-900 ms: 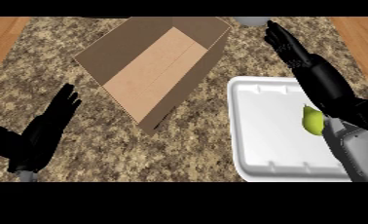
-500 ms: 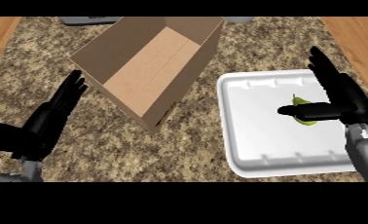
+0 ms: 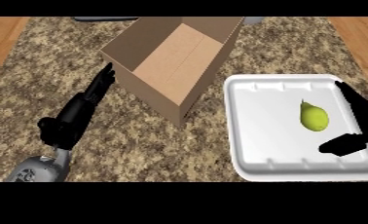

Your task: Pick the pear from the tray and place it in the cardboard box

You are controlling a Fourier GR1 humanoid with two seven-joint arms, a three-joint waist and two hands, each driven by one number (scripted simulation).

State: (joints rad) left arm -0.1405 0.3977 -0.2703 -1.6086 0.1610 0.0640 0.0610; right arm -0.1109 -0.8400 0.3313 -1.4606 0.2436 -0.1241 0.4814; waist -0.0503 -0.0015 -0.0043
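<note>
Nearest, at the lower left, the grey forearm (image 3: pixel 36 167) of the left arm comes in from the near edge. Its black left hand (image 3: pixel 75 116) lies over the speckled brown granite surface (image 3: pixel 137 140), fingers straight and relaxed, reaching toward the far right. The fingertips (image 3: pixel 109 70) sit just beside the near left wall of the box; I cannot tell whether they touch it. This hand holds nothing.

At the near right, a white square foam tray (image 3: pixel 266 121) with a raised rim rests on the surface, its right side running to the edge of the view. The black right hand (image 3: pixel 351 138) shows only partly at the tray's right side: a thumb low over the tray's near right part and straight fingers higher along the right rim. It is spread open, with nothing in it.

The small yellow-green pear (image 3: pixel 314 117) lies in the right half of the tray, stem end pointing away, just to the left of the right hand and apart from it.

Farther off, left of the tray, stands the open brown cardboard box (image 3: pixel 176 60), turned at an angle, its near corner close to the tray's far left corner. Its inside shows bare cardboard.

Beyond, at the far corners, strips of orange-brown wooden floor (image 3: pixel 10 30) border the surface.
</note>
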